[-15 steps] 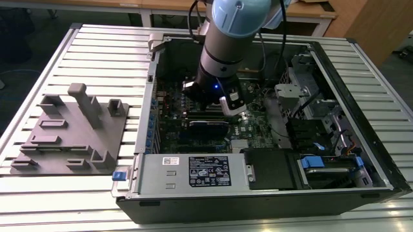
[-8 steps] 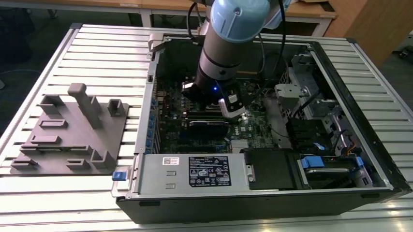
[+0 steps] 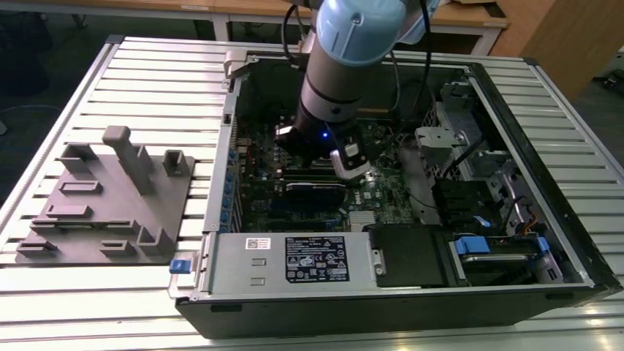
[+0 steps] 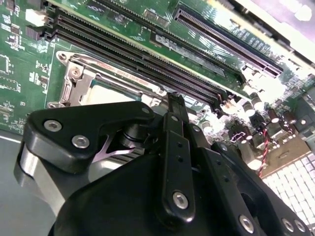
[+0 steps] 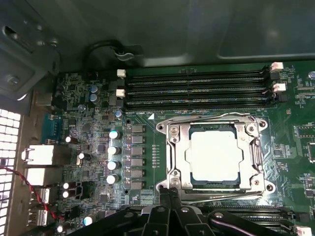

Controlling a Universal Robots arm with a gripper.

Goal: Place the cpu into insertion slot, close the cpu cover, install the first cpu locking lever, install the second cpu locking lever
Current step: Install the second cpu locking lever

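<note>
The dull silver-grey square cpu (image 5: 214, 155) sits in the insertion slot (image 5: 174, 129) under the closed silvery frame cpu cover (image 5: 244, 157). The black gripper (image 5: 169, 192), fingers closed together, touches the cover's 6 o'clock edge.

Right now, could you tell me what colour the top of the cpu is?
Pale silvery grey; the cpu shows best in the first wrist view, framed by the cpu cover.

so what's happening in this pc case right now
A robot arm is reaching down into an open computer case, working at the motherboard's insertion slot. The cpu already sits in the slot and the cpu cover is down around it. The gripper is at the socket's edge, right by the frame.
</note>
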